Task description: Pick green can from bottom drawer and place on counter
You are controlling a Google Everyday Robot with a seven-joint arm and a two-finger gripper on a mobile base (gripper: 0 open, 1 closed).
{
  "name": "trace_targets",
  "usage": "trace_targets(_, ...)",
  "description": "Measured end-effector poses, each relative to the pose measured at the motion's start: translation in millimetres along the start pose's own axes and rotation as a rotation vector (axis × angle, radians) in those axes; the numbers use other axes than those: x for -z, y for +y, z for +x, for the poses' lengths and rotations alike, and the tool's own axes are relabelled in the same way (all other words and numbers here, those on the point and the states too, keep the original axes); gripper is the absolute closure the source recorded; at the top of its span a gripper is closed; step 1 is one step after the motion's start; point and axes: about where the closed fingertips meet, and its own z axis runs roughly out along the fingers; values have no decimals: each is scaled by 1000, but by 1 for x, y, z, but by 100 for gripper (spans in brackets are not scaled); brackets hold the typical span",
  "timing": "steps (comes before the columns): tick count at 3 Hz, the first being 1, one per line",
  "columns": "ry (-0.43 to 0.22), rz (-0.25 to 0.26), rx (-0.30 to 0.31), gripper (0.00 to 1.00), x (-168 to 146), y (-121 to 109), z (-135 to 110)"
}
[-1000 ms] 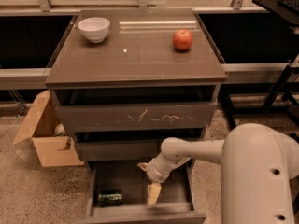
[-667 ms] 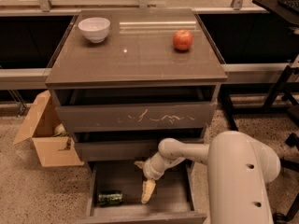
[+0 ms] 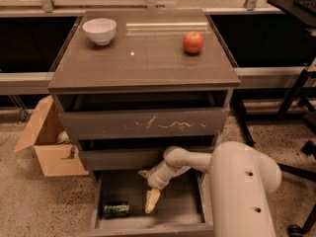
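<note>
The gripper (image 3: 152, 201) has edged left inside the open bottom drawer (image 3: 163, 226), closer to the can (image 3: 116, 209) than a second ago. It is fully open and holds nothing. The can lies on its side near the drawer's left wall and near edge, just left of the gripper and apart from it. Bare drawer floor shows to the right. On the counter (image 3: 148, 63), a bowl (image 3: 99, 30) sits far left and an apple (image 3: 193, 42) far right.
</note>
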Motion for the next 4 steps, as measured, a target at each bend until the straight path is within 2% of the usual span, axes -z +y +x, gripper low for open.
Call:
trace_targets(1,-44,-12,-33,0,-42,-18,-9)
trace_targets(2,-47,36,-93,0,-66,-24,-19)
trace_targets(3,-12,96,-147,0,-85,-20,-29)
trace_targets(4,-28,137,-182,0,-104,-18,-33)
